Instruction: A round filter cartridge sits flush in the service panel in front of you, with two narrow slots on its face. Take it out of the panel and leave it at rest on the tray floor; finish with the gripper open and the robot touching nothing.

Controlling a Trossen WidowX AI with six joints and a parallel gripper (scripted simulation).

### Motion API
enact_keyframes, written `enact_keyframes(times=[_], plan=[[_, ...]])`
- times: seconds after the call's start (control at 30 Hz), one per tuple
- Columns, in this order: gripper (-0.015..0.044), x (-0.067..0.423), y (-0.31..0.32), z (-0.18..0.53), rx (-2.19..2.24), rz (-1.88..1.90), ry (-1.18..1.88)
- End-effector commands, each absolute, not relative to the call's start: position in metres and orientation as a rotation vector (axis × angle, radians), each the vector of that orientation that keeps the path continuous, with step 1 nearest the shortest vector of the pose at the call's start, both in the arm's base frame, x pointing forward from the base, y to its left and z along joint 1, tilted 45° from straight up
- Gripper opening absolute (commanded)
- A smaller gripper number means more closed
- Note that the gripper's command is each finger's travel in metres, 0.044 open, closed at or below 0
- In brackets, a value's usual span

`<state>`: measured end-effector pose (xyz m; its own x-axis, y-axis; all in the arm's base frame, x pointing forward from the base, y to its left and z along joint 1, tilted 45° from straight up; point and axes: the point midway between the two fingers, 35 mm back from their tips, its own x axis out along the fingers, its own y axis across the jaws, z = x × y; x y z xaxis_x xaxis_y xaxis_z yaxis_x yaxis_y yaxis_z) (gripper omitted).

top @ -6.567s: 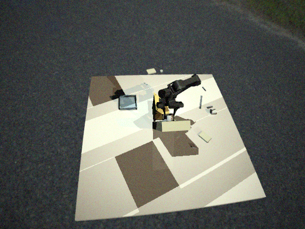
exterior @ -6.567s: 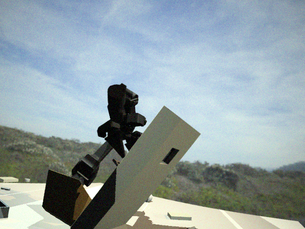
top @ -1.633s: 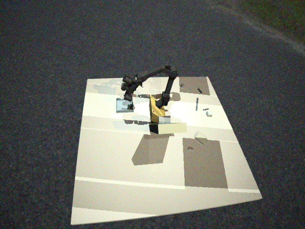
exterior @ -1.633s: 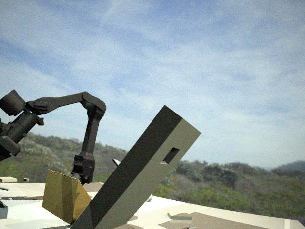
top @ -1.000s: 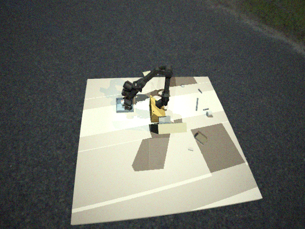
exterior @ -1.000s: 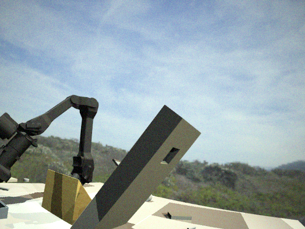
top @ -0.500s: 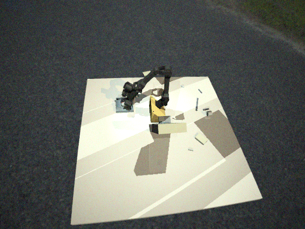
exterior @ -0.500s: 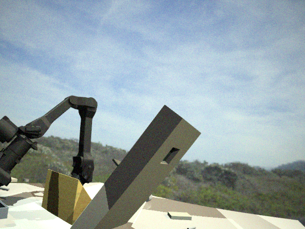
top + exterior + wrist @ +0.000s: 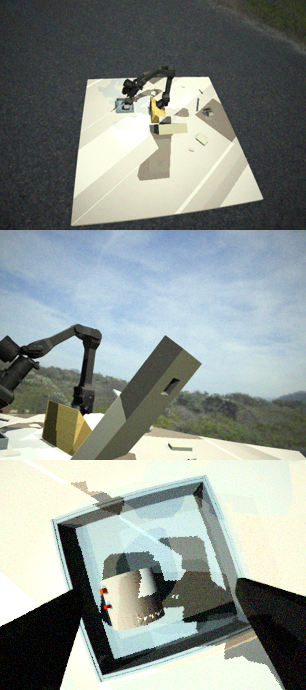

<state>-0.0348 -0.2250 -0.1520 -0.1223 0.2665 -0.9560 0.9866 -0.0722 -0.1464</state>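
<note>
The round filter cartridge [image 9: 126,106] [image 9: 132,602] is a pale short cylinder with an orange and a red mark at one end. It lies on its side on the floor of the blue-grey tray [image 9: 124,111] [image 9: 3,443] [image 9: 64,555]. My gripper [image 9: 161,591] is open above the tray, with one finger at each side of the wrist view and a visible gap on both sides of the cartridge. In the top view the hand partly hides the tray; in the exterior view the fingers are out of frame. I cannot tell which block is the service panel.
A yellow wedge-shaped block [image 9: 156,110] [image 9: 65,429] stands by the arm's base. A long pale slab [image 9: 173,128] [image 9: 149,399] with a rectangular opening leans beside it. A flat pale block [image 9: 201,139] [image 9: 181,447], a dark bar [image 9: 197,104] and a small cylinder [image 9: 210,113] lie farther right.
</note>
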Motion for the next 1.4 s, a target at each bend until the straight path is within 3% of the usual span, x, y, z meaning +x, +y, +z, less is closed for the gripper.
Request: enact_keyframes(times=[0.0, 1.37], plan=[[0.044, -0.033, -0.251, -0.127, 1.392, -1.259, 1.44], [0.044, -0.034, -0.243, -0.14, 1.383, -1.262, 1.44]])
